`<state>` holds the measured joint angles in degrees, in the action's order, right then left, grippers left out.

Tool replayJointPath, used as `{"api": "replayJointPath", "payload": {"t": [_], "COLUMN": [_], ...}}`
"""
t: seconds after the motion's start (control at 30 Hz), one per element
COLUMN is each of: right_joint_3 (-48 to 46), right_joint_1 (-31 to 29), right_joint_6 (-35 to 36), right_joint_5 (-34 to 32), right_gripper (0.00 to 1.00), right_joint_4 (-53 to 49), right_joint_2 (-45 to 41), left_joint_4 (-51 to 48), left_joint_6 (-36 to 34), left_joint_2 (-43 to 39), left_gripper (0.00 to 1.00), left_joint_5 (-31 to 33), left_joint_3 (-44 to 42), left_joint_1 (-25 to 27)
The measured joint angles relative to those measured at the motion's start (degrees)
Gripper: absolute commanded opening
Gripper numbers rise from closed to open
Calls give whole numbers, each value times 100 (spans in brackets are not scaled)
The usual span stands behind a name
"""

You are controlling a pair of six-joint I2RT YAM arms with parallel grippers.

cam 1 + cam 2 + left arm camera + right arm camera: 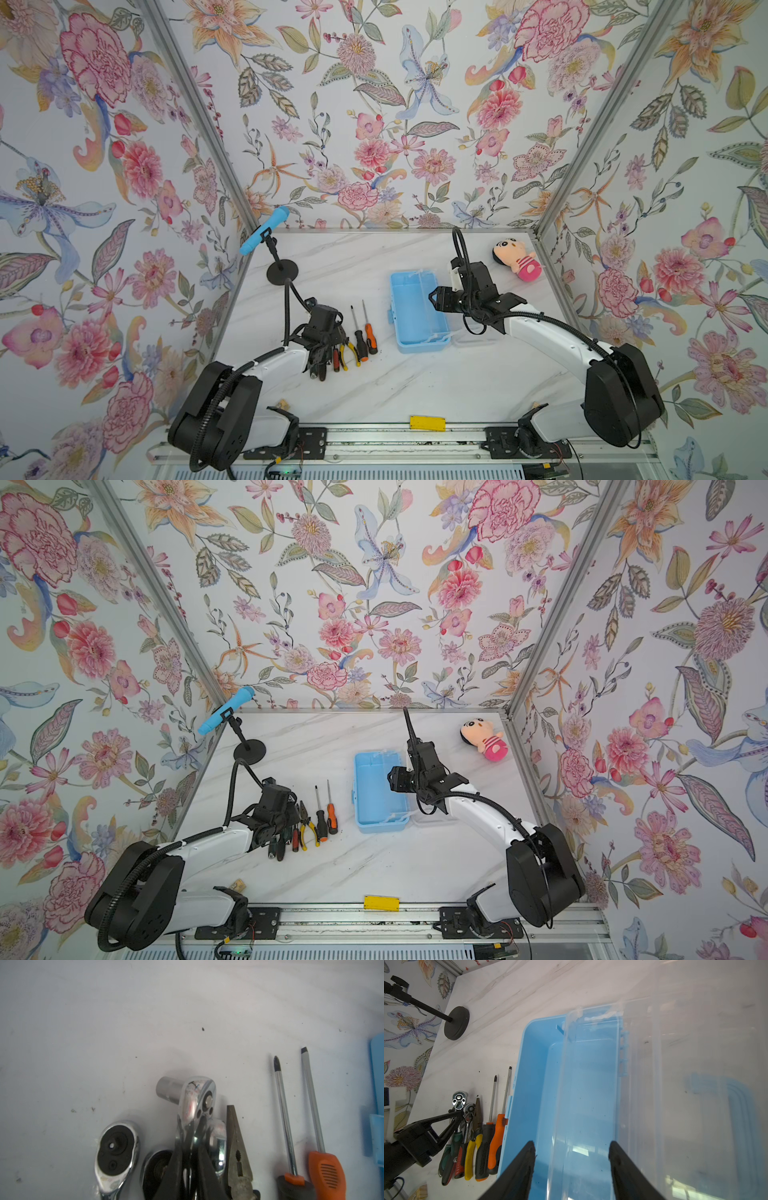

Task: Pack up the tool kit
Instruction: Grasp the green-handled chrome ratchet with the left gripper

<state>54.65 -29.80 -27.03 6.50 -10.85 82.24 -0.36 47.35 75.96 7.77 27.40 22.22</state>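
Observation:
The light-blue box (415,307) (376,789) (537,1084) stands open mid-table, its clear lid (675,1084) with the blue handle (737,1109) folded out beside it. My right gripper (432,297) (571,1147) hovers open over the box, nothing between its fingers. Left of the box lie two screwdrivers (365,336) (311,1147), yellow-handled pliers (348,353) (239,1153) and the ratchets (116,1151). My left gripper (328,338) (192,1132) (459,1112) is shut on the neck of a chrome ratchet (197,1101) (458,1099) with a socket on its head.
A blue toy microphone (264,230) on a black stand (283,272) occupies the back left corner. A pink plush doll (517,259) lies at the back right. A yellow block (427,423) sits on the front rail. Floral walls close in three sides.

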Motion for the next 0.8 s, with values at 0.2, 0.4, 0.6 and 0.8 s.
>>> {"api": "replayJointPath", "payload": {"t": [0.2, 0.4, 0.6, 0.8], "right_joint_3": [0, 0, 0, 2], "right_joint_1": [0, 0, 2, 81], "right_joint_6": [-31, -66, -68, -94], "right_joint_5": [15, 20, 59, 136], "right_gripper": [59, 59, 59, 59], "right_joint_4": [2, 2, 2, 4], "right_joint_2": [0, 0, 0, 0], "left_joint_4": [-240, -656, -907, -901], "left_joint_6": [-238, -575, -708, -461], "left_joint_2": [0, -105, -431, -610], "left_gripper": [0, 0, 0, 0], "left_joint_5": [-160, -376, -645, -1034], "left_joint_3": [146, 483, 999, 1266], "left_joint_1": [-4, -9, -9, 142]}}
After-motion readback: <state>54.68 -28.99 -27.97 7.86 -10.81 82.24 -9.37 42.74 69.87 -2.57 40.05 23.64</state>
